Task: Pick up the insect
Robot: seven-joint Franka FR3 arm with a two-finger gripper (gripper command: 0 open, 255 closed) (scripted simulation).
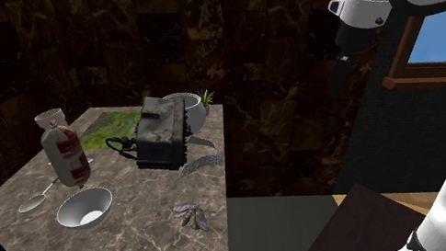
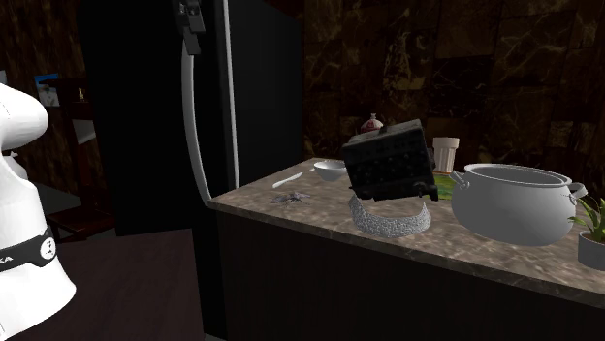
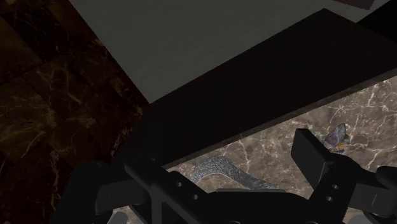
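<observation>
Purplish insect [image 1: 191, 215] lay flat by the counter [image 1: 141, 231] edge. My gripper [image 1: 339, 80] hung high & far off, jaws wide, prob. so the insect could fit between them.

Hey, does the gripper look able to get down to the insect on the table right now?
Probably yes. The insect lies alone near the edge of the table, apart from the bowl and toaster, and the open gripper hangs high beside it with nothing between.
</observation>
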